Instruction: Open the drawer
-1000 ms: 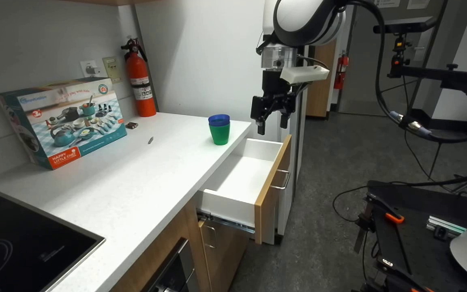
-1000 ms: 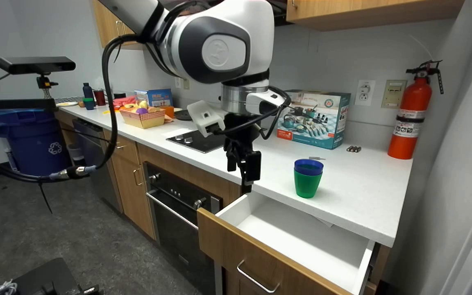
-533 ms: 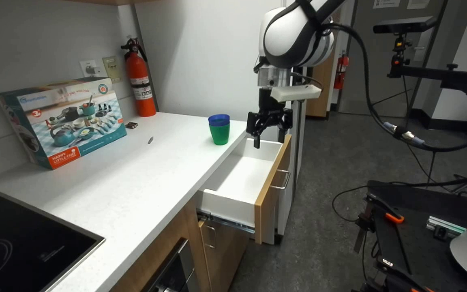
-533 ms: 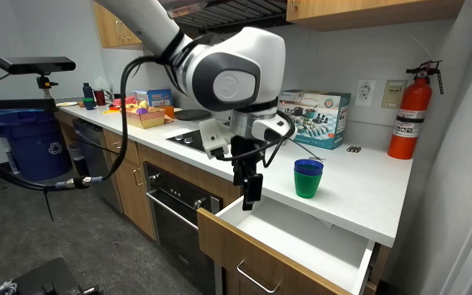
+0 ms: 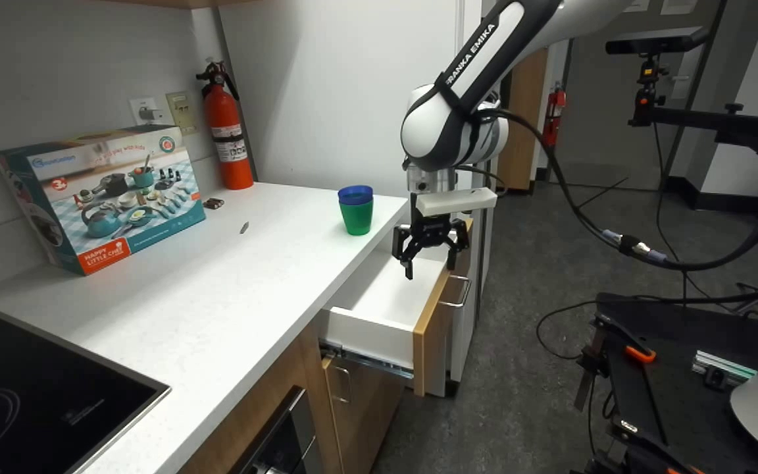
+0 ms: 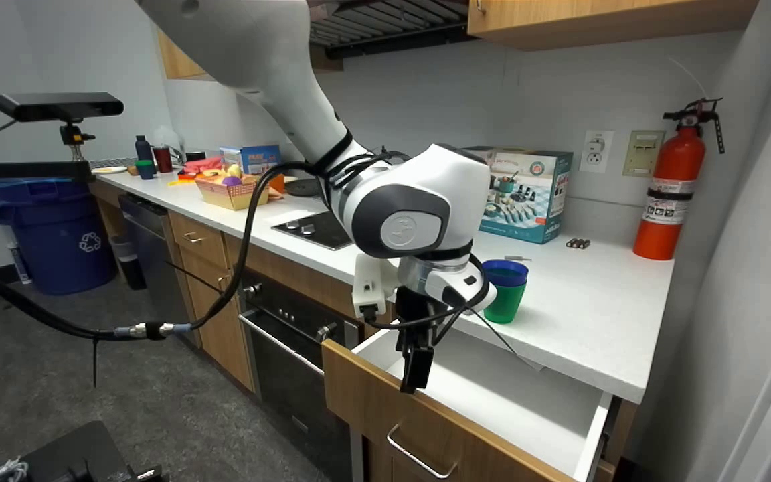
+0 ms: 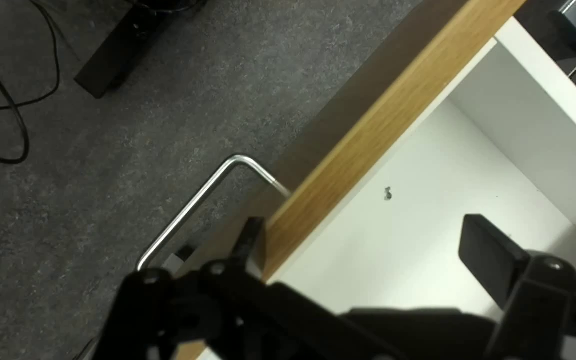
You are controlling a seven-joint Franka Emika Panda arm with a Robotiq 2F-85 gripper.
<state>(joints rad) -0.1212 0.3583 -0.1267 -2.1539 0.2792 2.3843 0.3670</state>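
Observation:
The drawer (image 5: 426, 345) is pulled well out from under the counter, with its white inner box (image 6: 512, 395) bare. Its tan wood front (image 6: 385, 398) bears a metal bar handle (image 6: 419, 455), which also shows in the wrist view (image 7: 188, 210). My gripper (image 5: 430, 270) points down over the drawer and is open, with nothing between its fingers but the front panel's top edge running past. In the wrist view, the left finger of the gripper (image 7: 368, 239) is at the wood front (image 7: 368, 145) and the right finger is over the white interior. I cannot tell whether the left finger touches the wood.
Blue and green nested cups (image 5: 356, 214) stand on the white counter (image 5: 241, 276) near its edge above the drawer. A toy box (image 5: 122, 197), a red fire extinguisher (image 5: 226, 131) and a black cooktop (image 5: 30, 388) are further off. A tall white panel (image 5: 339, 99) stands beyond the counter's end.
My gripper has moved down, from above the counter level to the drawer's front edge. The drawer stands as it was, pulled out.

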